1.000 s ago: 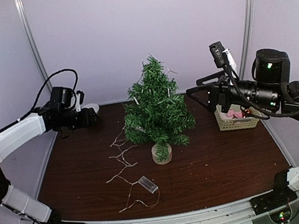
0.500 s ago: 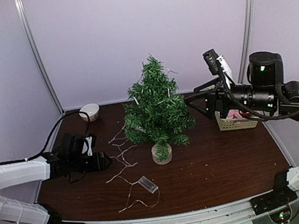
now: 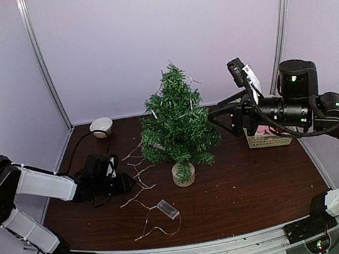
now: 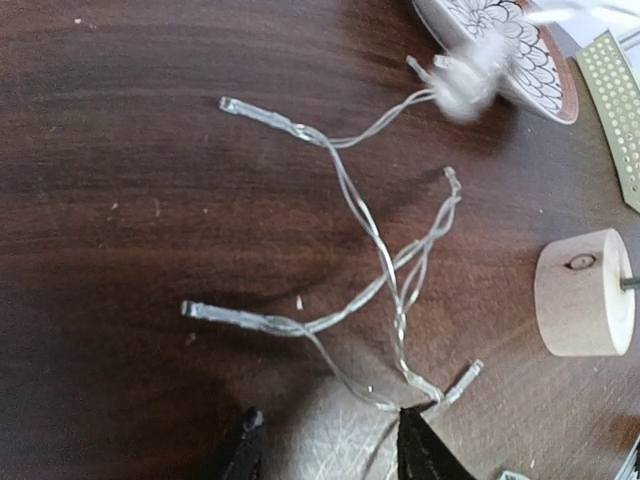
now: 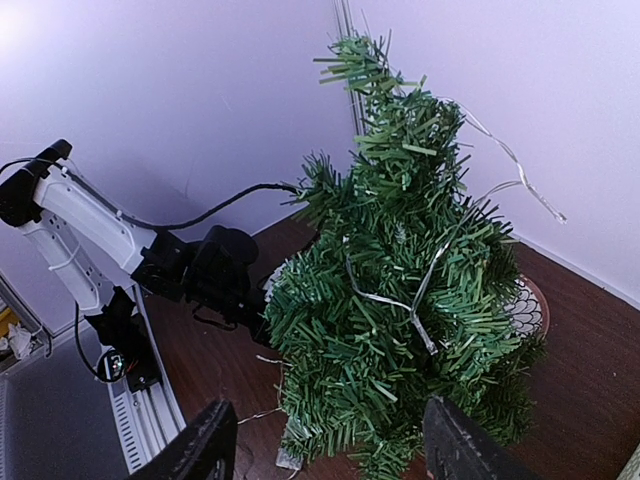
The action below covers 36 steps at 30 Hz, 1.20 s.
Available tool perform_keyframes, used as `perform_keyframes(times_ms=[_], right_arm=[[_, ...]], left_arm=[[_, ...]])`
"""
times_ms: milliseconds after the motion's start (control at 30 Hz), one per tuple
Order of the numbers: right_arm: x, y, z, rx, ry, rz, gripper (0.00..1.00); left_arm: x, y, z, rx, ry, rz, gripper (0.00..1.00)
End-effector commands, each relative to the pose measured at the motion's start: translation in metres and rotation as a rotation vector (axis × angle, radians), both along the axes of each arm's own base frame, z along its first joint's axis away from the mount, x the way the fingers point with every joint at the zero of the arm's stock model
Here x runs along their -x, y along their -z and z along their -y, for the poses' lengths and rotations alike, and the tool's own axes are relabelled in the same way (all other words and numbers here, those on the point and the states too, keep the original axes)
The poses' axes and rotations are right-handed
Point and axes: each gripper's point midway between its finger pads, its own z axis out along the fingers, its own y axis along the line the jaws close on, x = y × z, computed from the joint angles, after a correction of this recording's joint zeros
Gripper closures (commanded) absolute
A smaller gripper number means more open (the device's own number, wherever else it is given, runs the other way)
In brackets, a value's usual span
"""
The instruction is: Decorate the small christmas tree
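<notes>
The small christmas tree (image 3: 177, 123) stands mid-table on its pale round base (image 3: 183, 173), with a thin silver light wire (image 5: 420, 290) draped over its branches. The rest of the wire (image 3: 139, 174) trails on the table to a clear battery box (image 3: 167, 209). My left gripper (image 3: 127, 182) is low at the wire's left side. In its wrist view it (image 4: 330, 445) is open, and wire strands (image 4: 345, 205) run between the fingers, close to the right fingertip (image 4: 415, 445). My right gripper (image 3: 218, 117) hovers open beside the tree's right side, and its wrist view shows it (image 5: 330, 450) framing the tree (image 5: 400, 280) without touching it.
A patterned bowl (image 3: 101, 125) sits at the back left. A woven basket (image 3: 269, 136) with pink items is at the right, under the right arm. The wooden base (image 4: 585, 293) is just right of the left gripper.
My left arm came down from the back left to the table and moved right to the wire, its jaws narrowing. The right gripper edged left, closer to the tree.
</notes>
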Motion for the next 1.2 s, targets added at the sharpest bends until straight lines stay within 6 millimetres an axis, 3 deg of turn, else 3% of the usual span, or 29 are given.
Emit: perform_keyframes(times_ms=[0, 200, 400, 533, 600, 633, 767, 1000, 1167], right_arm=[[-0.001, -0.01, -0.001, -0.02, -0.004, 0.015, 0.33], [-0.001, -0.01, -0.005, -0.02, -0.014, 0.011, 0.34], [0.0, -0.009, -0.005, -0.016, -0.023, 0.009, 0.34], [0.002, -0.007, -0.008, -0.016, -0.039, 0.004, 0.35], [0.003, -0.006, -0.01, -0.014, -0.049, -0.001, 0.35], [0.003, -0.006, -0.012, -0.015, -0.054, -0.002, 0.35], [0.002, -0.005, -0.013, -0.011, -0.055, -0.002, 0.36], [0.001, -0.003, -0.013, -0.003, -0.051, -0.002, 0.35], [-0.001, -0.001, -0.014, 0.004, -0.047, -0.001, 0.36]], left_arm=[[-0.026, -0.016, 0.017, 0.083, -0.033, 0.074, 0.57], [-0.034, -0.01, 0.007, 0.073, -0.113, 0.105, 0.75], [-0.03, -0.048, -0.001, 0.105, -0.112, 0.215, 1.0], [-0.022, -0.073, -0.012, 0.108, -0.124, 0.265, 1.0], [-0.018, -0.077, -0.018, 0.103, -0.148, 0.25, 1.0], [-0.017, -0.075, -0.019, 0.098, -0.154, 0.23, 1.0], [-0.013, -0.06, -0.014, 0.131, -0.154, 0.174, 0.79], [-0.019, -0.035, 0.004, 0.144, -0.115, 0.121, 0.68], [-0.021, -0.014, 0.017, 0.179, -0.095, 0.067, 0.67]])
